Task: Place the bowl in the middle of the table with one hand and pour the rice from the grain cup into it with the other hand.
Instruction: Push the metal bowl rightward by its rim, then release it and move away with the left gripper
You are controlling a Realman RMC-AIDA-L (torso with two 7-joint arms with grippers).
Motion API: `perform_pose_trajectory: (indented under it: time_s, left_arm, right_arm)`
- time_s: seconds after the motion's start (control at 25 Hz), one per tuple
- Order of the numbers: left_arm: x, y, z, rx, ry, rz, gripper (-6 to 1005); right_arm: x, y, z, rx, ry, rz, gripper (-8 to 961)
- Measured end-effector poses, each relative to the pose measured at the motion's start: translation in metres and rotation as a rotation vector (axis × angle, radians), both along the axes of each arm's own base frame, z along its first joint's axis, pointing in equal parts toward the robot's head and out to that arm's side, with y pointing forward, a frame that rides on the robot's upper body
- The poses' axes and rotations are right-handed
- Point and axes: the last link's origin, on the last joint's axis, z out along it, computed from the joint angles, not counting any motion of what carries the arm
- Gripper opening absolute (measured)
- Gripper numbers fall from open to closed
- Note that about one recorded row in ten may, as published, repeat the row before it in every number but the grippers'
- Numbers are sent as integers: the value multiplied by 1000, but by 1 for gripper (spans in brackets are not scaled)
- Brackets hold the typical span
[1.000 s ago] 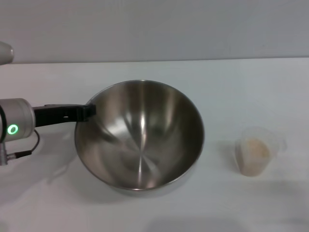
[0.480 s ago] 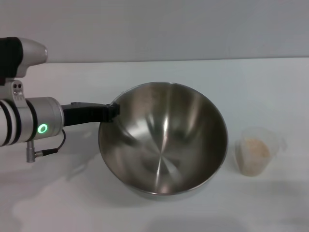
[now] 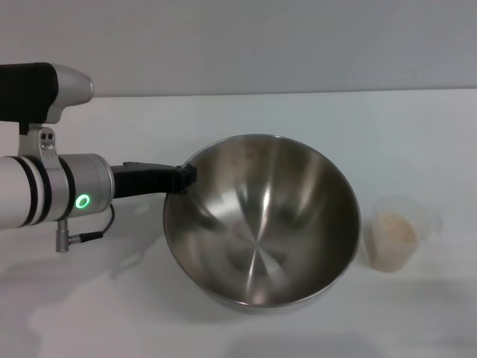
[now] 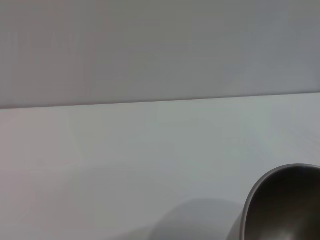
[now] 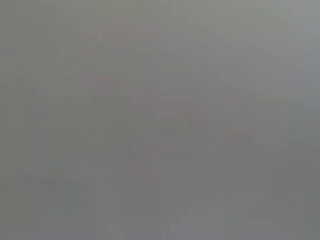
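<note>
Where the left arm reaches level from the left edge, the left gripper (image 3: 182,179) is seen with jaws clamped on the far-left rim of the bowl (image 3: 261,224), which is tilted, bare steel inside, at mid-counter (image 3: 417,134). Just beside it, rightward, the grain cup (image 3: 393,233) stands upright, rice (image 3: 395,231) held within.

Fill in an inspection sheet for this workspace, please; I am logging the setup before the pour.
Surface: white table, bare around the items.
Job's things: steel bowl, empty; grain cup beside it, apart, upright, holding rice.
Clutter: nothing seen.
Grippers: left gripper clamped on the bowl's rim; right gripper not in view.
Cables: one thin cable under the left wrist.
Surroundings: plain grey wall.
</note>
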Motion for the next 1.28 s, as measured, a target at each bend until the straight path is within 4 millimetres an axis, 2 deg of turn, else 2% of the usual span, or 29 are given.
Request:
perform_pose_trajectory:
  time_s: [0.4, 1.28]
  left_arm:
    - [2, 3, -6, -7, 4, -5, 52]
    - [-7, 6, -11, -15, 29, 4, 55]
  right_arm:
    - [0, 1, 0, 1, -2, 1, 822]
    - [2, 2, -1, -8, -2, -9, 822]
